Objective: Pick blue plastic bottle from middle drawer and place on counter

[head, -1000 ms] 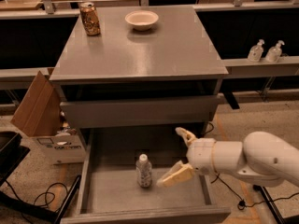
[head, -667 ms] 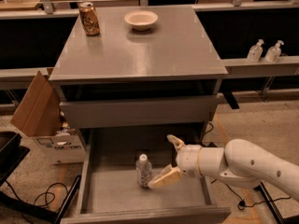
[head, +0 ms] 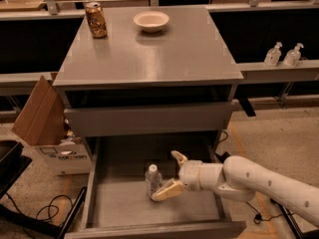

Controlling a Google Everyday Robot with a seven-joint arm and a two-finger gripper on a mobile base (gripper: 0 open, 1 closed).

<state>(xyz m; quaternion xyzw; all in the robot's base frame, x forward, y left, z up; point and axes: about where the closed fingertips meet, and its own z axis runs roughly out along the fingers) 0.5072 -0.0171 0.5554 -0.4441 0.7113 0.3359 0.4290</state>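
Approach step. Small clear white-capped plastic bottle stands upright in the open wide grey drawer, lower centre. Cream two-finger gripper just right of it, fingers spread, nothing pinched. Next: straddle the bottle, close, lift to the grey counter slab.

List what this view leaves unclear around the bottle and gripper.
All in the camera view:
1. Bottle: its lower right is behind the lower finger of the open gripper in the drawer; contact unclear.
2. Arm: cut off by the right edge.
3. Can on the counter: label too small to read.
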